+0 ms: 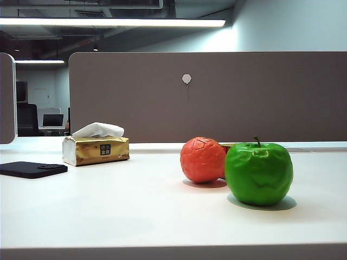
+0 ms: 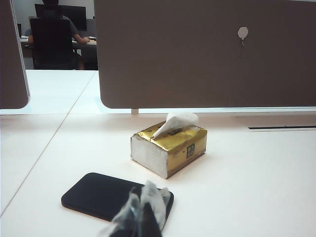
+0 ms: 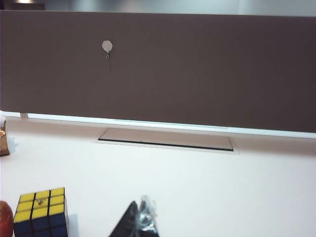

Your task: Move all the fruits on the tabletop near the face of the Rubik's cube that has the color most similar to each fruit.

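The green apple [image 1: 258,172] stands on the white tabletop [image 1: 108,211] at front right, touching or nearly touching the smaller red-orange fruit [image 1: 203,159] to its left. Behind them only a sliver of the Rubik's cube [image 1: 225,145] shows. In the right wrist view the Rubik's cube [image 3: 42,212] shows a yellow top and a blue side, with an edge of the red-orange fruit [image 3: 4,219] beside it. My right gripper [image 3: 140,222] hovers shut and empty a short way from the cube. My left gripper [image 2: 142,210] is shut and empty over a black flat device. Neither gripper appears in the exterior view.
A gold tissue box [image 1: 96,149] sits at back left, also seen as the tissue box [image 2: 169,147] ahead of my left gripper. The black flat device [image 1: 32,169] lies at the far left. A grey partition [image 1: 217,95] closes the back. A cable slot [image 3: 165,139] lies in the desk.
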Tool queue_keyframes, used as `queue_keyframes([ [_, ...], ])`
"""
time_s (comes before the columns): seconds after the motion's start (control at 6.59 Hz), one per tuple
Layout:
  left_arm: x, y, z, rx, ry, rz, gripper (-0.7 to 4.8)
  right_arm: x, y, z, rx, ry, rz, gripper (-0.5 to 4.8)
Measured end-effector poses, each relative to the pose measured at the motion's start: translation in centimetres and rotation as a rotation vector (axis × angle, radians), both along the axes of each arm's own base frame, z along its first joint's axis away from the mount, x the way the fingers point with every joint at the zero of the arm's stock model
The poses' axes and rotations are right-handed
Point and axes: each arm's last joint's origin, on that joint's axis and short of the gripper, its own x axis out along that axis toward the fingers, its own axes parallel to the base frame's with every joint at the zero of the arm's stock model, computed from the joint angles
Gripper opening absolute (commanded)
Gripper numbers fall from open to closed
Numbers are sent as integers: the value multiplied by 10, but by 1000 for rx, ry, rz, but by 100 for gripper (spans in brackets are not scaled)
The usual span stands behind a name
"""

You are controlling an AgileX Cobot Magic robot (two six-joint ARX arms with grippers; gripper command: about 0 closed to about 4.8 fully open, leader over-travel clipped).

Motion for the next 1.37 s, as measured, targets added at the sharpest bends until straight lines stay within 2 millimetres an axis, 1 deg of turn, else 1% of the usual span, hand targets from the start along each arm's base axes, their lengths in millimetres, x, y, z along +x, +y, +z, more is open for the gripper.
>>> queue_keyframes([
  [0.3,0,0,0,0,2,0,-4,1,0,-6,0,67,-2,0],
  [1.37,0,0,0,0,2,0,-4,1,0,-6,0,67,1,0],
])
